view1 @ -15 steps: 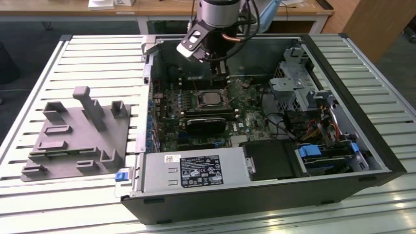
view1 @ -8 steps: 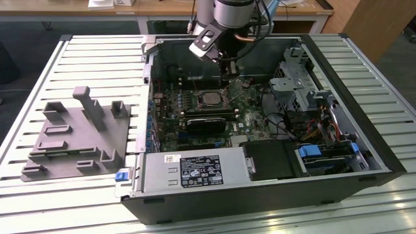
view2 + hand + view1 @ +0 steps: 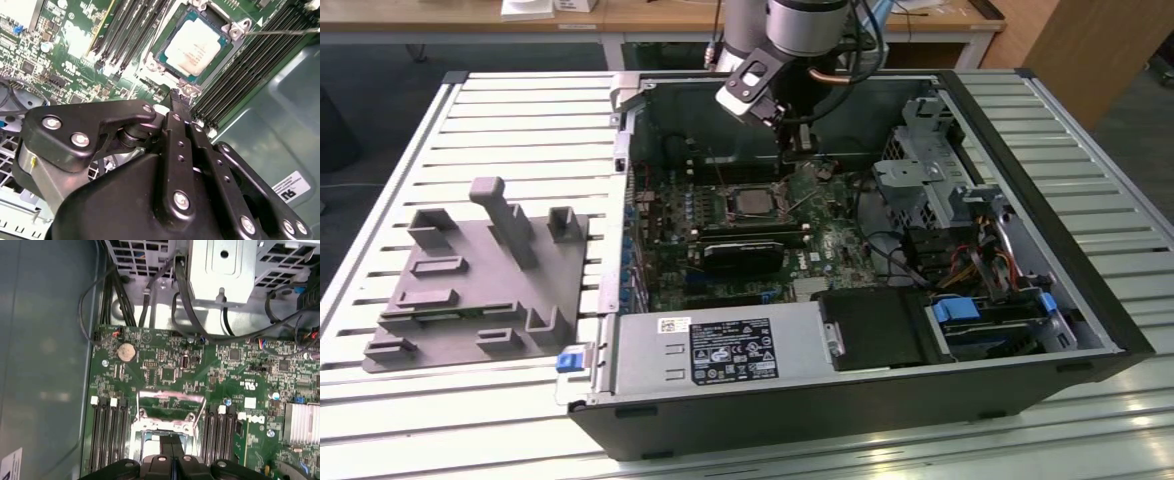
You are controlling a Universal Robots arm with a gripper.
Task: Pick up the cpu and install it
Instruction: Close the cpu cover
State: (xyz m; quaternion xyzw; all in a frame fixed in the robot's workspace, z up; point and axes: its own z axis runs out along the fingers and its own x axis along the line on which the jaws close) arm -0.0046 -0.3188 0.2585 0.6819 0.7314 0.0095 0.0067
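Access: case (image 3: 854, 410) open-topped, entry is permitted from above | cpu (image 3: 194, 44) is hemmed by memory slots (image 3: 127, 30) both sides | drive cage (image 3: 927, 160), black card (image 3: 744, 252), cables (image 3: 176, 290) are noted as obstructions.

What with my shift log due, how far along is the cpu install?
Done: the cpu lies seated in the motherboard socket. In hand: nothing; the gripper is shut and empty, just beside the socket. Left: the socket's load plate stands raised in the first wrist view, so the chip is not yet clamped down.
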